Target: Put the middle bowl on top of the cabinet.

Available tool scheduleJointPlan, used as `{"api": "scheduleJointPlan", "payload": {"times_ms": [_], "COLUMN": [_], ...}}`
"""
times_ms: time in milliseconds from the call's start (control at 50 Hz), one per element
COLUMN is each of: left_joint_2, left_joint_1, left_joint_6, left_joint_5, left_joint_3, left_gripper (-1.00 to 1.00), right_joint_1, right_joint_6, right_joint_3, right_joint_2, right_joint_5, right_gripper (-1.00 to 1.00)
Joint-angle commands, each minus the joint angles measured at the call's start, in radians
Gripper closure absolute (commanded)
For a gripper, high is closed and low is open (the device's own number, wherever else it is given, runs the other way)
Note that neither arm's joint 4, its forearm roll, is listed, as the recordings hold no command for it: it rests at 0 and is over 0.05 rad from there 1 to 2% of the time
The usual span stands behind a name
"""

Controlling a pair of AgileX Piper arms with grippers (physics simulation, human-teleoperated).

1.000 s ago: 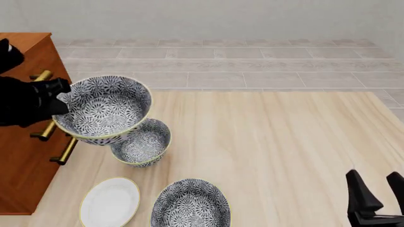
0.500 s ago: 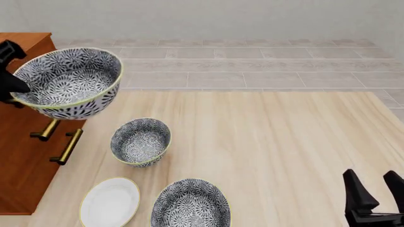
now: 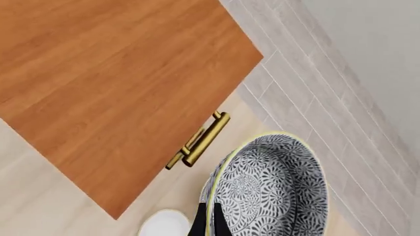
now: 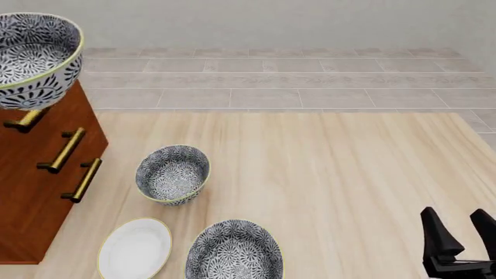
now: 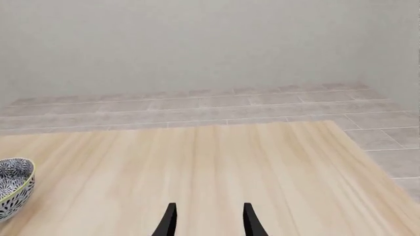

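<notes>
Biggest thing first: the cabinet point(image 4: 35, 192) stands at the surface's point(image 4: 333, 174) left edge, and your middle bowl point(image 4: 32, 52) hangs in the air at its far-right top corner — looks like it needs to go further left before lowering. The left gripper point(image 3: 208, 225) is pinched on the bowl's rim. Every bowl looks empty. The right gripper point(image 5: 207, 219) sits apart, idle, far right.
</notes>
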Motion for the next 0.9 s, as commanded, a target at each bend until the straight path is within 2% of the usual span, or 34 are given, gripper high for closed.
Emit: {"api": "scheduleJointPlan", "payload": {"times_ms": [20,360,540,640,900], "left_joint_2": [0.013,0.029,0.034,0.038,0.04], "left_joint_1": [0.087,0.152,0.227,0.275,0.349], "left_joint_6": [-0.015,-0.063,-0.077,-0.059,-0.087], "left_joint_5": [0.001,0.001,0.001,0.002,0.002], "left_joint_3": [-0.068,-0.117,-0.127,-0.134,-0.12], "left_gripper": [1.0,1.0,1.0,1.0,1.0], "right_joint_1": [0.0,0.008,0.01,0.011,0.011], "right_joint_6": [-0.001,-0.011,-0.013,-0.016,-0.017], "right_joint_3": [0.0,0.0,0.0,0.0,0.0], "right_joint_2": [0.002,0.02,0.015,0.014,0.02], "right_joint_5": [0.0,-0.013,-0.006,-0.005,-0.009], "right_gripper": [-1.0,-1.0,-1.0,-1.0,-1.0]}}
